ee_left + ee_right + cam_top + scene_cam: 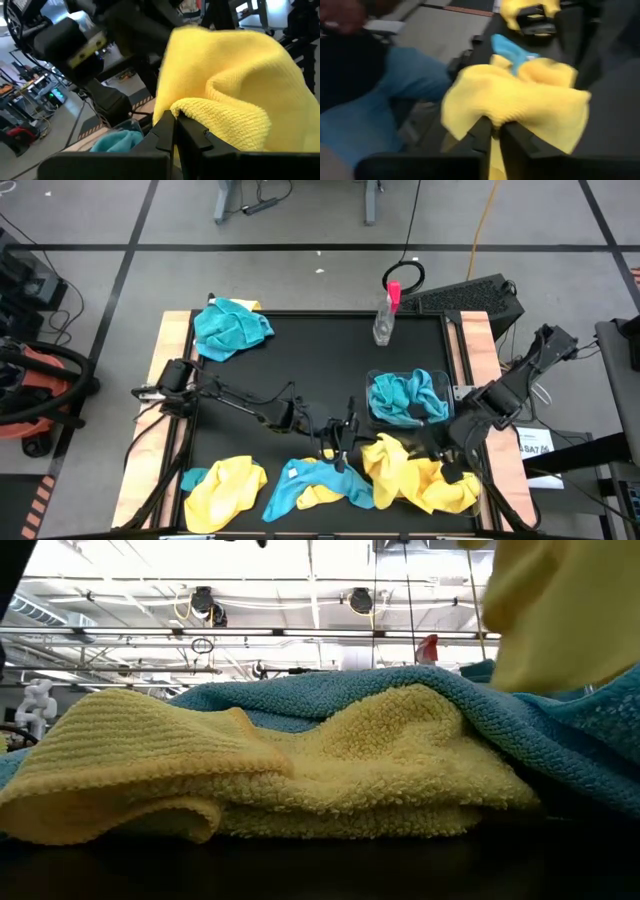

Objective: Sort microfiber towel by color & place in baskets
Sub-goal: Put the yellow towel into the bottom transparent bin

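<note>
Towels: yellow towel (425, 478) at the bench's (310, 360) near right, pinched by right hand (492, 131) and left hand (175, 125). Basket (408, 402) right of centre holds teal towels (405, 395); another teal towel (230, 328) far left.

High view looks straight down; low view sits table-level — both share the yellow towel (425, 475).
</note>
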Available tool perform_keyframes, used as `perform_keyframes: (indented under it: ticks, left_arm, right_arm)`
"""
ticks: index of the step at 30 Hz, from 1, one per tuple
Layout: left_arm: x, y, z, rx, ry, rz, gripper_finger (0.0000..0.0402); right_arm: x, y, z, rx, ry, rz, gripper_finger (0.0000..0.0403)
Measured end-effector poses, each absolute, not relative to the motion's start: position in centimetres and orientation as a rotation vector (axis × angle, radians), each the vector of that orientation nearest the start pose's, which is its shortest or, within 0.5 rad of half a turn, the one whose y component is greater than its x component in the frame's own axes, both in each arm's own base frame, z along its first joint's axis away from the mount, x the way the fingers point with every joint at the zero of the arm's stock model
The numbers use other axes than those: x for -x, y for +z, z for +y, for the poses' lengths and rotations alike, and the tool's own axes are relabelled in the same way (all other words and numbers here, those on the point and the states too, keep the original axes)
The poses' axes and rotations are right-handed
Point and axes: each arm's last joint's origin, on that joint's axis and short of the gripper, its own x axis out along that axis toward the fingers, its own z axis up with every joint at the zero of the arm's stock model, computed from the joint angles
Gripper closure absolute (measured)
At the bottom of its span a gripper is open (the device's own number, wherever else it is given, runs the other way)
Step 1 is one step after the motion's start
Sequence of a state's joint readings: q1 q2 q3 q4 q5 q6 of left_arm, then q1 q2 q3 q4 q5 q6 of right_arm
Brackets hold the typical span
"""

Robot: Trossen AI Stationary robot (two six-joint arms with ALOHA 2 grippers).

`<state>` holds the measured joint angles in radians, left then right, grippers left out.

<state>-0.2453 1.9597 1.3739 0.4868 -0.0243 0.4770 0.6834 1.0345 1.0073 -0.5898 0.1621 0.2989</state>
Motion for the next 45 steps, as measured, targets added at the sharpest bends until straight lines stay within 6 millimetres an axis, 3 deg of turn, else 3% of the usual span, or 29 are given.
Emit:
perform_keyframes:
  ticks: [10, 16, 24, 31, 35, 41, 45]
  left_arm:
    - [-44.8, 25.0, -11.3, -0.482, -0.341, 0.036, 0.0387]
    - [-44.8, 25.1, -11.2, -0.489, -0.34, 0.032, 0.0387]
    - [-44.8, 25.1, -11.3, -0.489, -0.343, 0.032, 0.0387]
    - [-44.8, 25.2, -11.3, -0.492, -0.344, 0.028, 0.0385]
    - [-44.8, 25.2, -11.3, -0.507, -0.344, 0.024, 0.0374]
    - [-44.8, 25.4, -11.4, -0.567, -0.33, 0.007, 0.0329]
    - [-44.7, 25.6, -11.3, -0.574, -0.288, 0.019, 0.0294]
  right_arm:
    - [-18.1, 31.0, 13.8, 0.063, 0.307, 0.691, 0.017]
    - [-19.8, 29.5, 14.1, 0.128, 0.23, 0.727, 0.014]
    - [-22.1, 29.0, 14.1, 0.174, 0.224, 0.668, 0.0168]
    - [-22.7, 29.3, 13.7, 0.174, 0.218, 0.624, 0.0198]
    - [-22.8, 29.3, 13.5, 0.183, 0.215, 0.626, 0.0255]
    - [-22.8, 29.2, 13.6, 0.216, 0.236, 0.63, 0.0377]
    - [-22.7, 29.1, 13.5, 0.227, 0.229, 0.646, 0.0387]
